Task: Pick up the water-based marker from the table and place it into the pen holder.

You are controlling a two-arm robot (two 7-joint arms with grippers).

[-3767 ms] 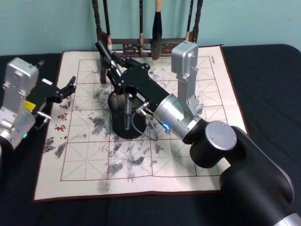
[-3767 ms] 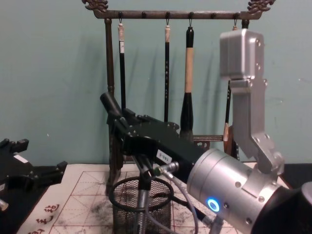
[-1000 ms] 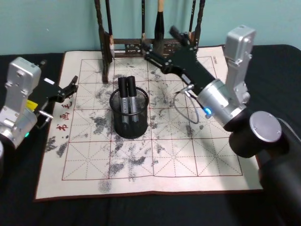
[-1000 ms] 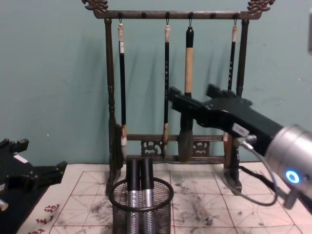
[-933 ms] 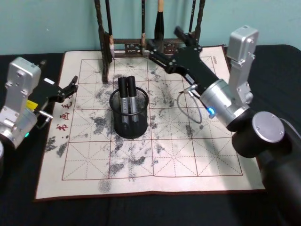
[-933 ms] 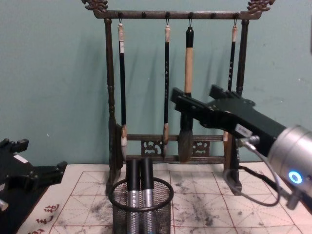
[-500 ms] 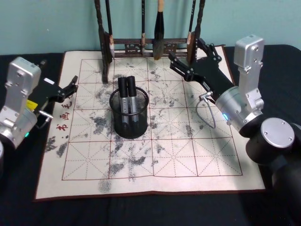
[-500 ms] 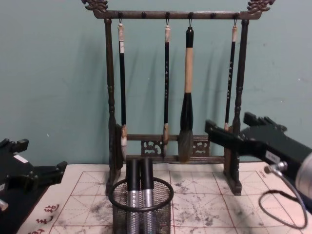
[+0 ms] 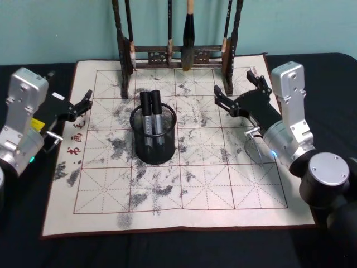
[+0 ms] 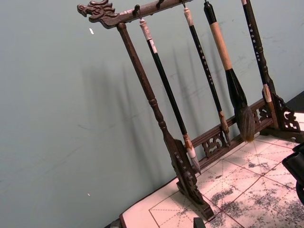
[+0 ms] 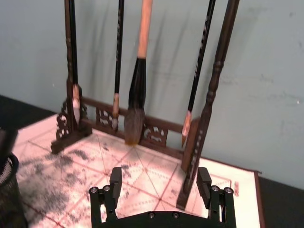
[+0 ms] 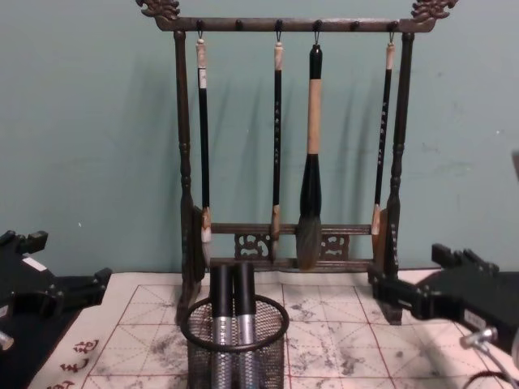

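The pen holder (image 9: 153, 146), a black wire-mesh cup, stands on the gridded mat left of centre. Two black and silver water-based markers (image 9: 150, 111) stand upright inside it, side by side. In the chest view the holder (image 12: 235, 348) sits low in the middle with both markers (image 12: 231, 296) rising above its rim. My right gripper (image 9: 237, 92) is open and empty, well to the right of the holder, near the rack's right foot. Its two fingers (image 11: 115, 179) are spread wide in the right wrist view. My left gripper (image 9: 85, 103) rests open at the mat's left edge.
A tall dark wooden brush rack (image 9: 173, 53) with several hanging brushes (image 12: 309, 162) stands along the mat's far edge, just beyond the right gripper. The ink-stained practice mat (image 9: 167, 190) lies on a black tablecloth (image 9: 167, 251). A loose cable loops under the right wrist.
My right gripper has drawn back to the right and down, away from the pen holder and past the rack. The markers stay in the holder. The left arm has not moved.
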